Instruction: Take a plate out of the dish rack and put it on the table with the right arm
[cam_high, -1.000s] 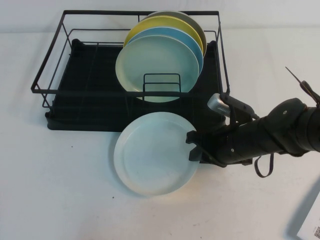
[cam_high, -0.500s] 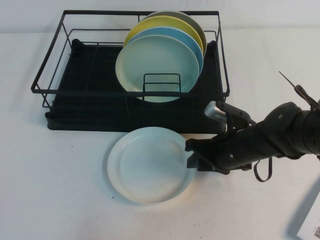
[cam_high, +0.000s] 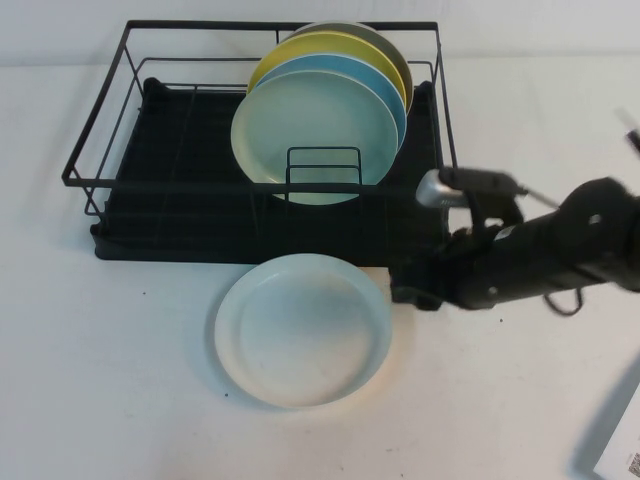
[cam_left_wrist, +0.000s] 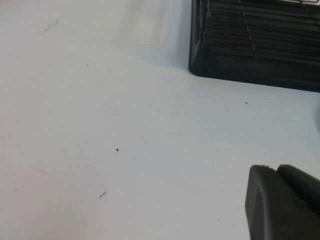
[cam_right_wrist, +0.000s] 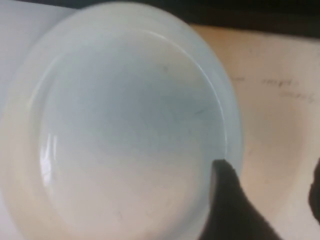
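Observation:
The white plate (cam_high: 303, 328) lies flat on the table (cam_high: 120, 380), just in front of the black dish rack (cam_high: 110, 120). My right gripper (cam_high: 408, 285) sits off the plate's right rim, open, with nothing between its fingers. The right wrist view looks down on the plate (cam_right_wrist: 120, 130). One dark finger (cam_right_wrist: 227, 205) overlaps its rim there, and the gripper (cam_right_wrist: 270, 187) gapes wide over bare table. My left gripper (cam_left_wrist: 276, 169) hovers low over the table (cam_left_wrist: 100, 125) near a corner of the rack's tray (cam_left_wrist: 250, 60), shut and holding nothing. It is out of the high view.
Upright in the rack stand a mint-green plate (cam_high: 315, 135), a light blue plate (cam_high: 388, 90), a yellow plate (cam_high: 300, 50) and a greyish one (cam_high: 398, 48) behind. A white sheet (cam_high: 622, 455) pokes in at the front right corner.
The plate came down flat onto the table. My right gripper then opened, let it go and drew back to the right, off the rim.

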